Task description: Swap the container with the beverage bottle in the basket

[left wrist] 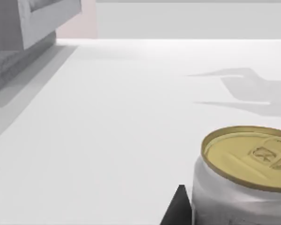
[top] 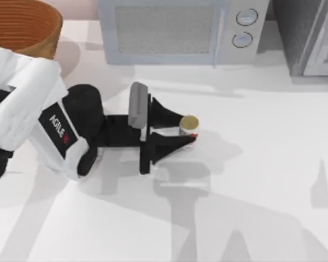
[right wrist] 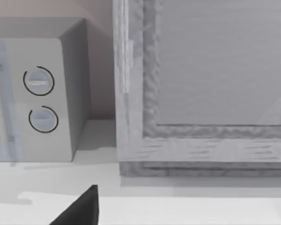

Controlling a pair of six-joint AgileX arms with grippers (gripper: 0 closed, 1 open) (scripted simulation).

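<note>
The beverage bottle point(top: 189, 126) is a small white can with a red label and a dull gold top point(left wrist: 250, 154), and it stands near the middle of the white table. My left gripper point(top: 185, 131) reaches in from the left, with one black finger on each side of the can and shut on it. One black fingertip point(left wrist: 179, 208) lies against the can's side in the left wrist view. The orange-brown wicker basket point(top: 22, 24) sits at the far left corner, partly cut off. The container is out of view. My right gripper point(right wrist: 82, 211) is parked facing the back wall.
A grey microwave point(top: 175, 30) stands at the back centre, with its dials point(right wrist: 40, 98) in the right wrist view. A grey cabinet-like box point(top: 311, 35) stands at the back right. Bare white table point(top: 251, 207) stretches in front of and to the right of the can.
</note>
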